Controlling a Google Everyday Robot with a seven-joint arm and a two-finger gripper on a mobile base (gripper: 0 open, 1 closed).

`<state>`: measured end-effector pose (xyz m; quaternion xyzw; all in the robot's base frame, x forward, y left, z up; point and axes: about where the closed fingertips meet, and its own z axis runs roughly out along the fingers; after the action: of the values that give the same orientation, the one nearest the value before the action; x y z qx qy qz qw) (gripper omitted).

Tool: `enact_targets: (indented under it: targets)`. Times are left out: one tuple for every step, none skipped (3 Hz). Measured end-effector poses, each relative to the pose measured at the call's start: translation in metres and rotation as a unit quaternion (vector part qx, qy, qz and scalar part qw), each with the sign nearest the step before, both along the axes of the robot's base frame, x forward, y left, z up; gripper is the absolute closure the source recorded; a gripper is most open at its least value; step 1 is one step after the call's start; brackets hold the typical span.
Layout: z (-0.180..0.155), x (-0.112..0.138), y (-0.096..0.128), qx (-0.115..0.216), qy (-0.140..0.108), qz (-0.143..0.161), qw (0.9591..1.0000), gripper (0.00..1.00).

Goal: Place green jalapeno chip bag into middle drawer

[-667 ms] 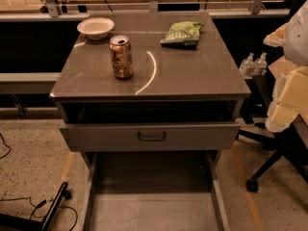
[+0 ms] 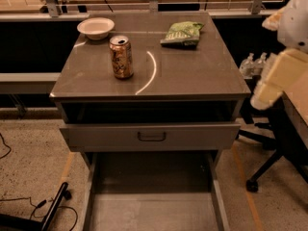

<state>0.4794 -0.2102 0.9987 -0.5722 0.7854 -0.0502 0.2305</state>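
The green jalapeno chip bag [image 2: 182, 33] lies flat on the back right of the cabinet top [image 2: 192, 76], away from the gold soda can [image 2: 121, 57]. The middle drawer [image 2: 154, 211] is pulled far out at the bottom of the view, showing its flat grey floor between two side walls. Above it sits the drawer with the dark loop handle [image 2: 151, 136], slightly out. Cream-coloured arm parts [image 2: 278, 81] show at the right edge, beside the cabinet and apart from the bag. The gripper itself is among them, open.
A pale bowl [image 2: 96, 27] stands at the back left of the cabinet top. An office chair base [image 2: 262, 174] stands on the floor at the right. Cables and a dark bar [image 2: 53, 211] lie on the floor at the lower left. A rail runs behind the cabinet.
The cream arm parts at the right edge have shifted a little up and to the left. The bag, can, bowl and drawers have not moved.
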Motion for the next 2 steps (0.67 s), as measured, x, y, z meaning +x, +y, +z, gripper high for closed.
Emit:
enact_targets:
  targets:
    - [0.012, 0.057, -0.001, 0.106, -0.055, -0.054, 0.9914, 0.0]
    - [0.032, 0.106, 0.017, 0.216, -0.105, -0.095, 0.966, 0.0]
